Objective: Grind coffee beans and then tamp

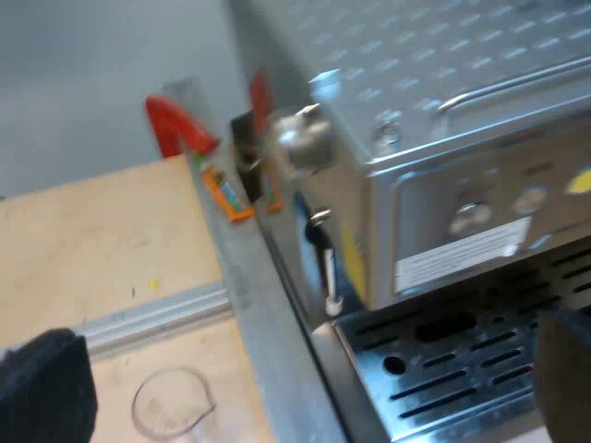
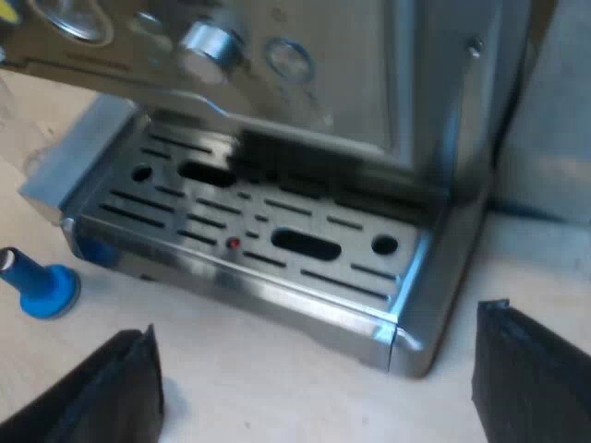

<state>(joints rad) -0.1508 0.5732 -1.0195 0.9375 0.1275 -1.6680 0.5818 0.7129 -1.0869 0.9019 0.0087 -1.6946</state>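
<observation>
The espresso machine (image 1: 462, 138) is seen from above and from one side, with its slotted drip tray (image 1: 462, 369) below the front panel. My left gripper (image 1: 305, 406) hangs open over the edge of the drip tray, nothing between its fingers (image 1: 46, 392). A clear measuring glass (image 1: 171, 401) stands on the wooden table close to one finger. My right gripper (image 2: 314, 397) is open and holds nothing, low over the table before the drip tray (image 2: 268, 240). A blue tamper (image 2: 42, 288) lies on the table beside the tray's corner.
An aluminium rail (image 1: 240, 277) runs along the machine's side. Red clamps (image 1: 175, 125) and an orange object (image 1: 226, 194) sit at the table's edge by the machine's side knob (image 1: 305, 138). A steam wand (image 1: 319, 254) hangs below it.
</observation>
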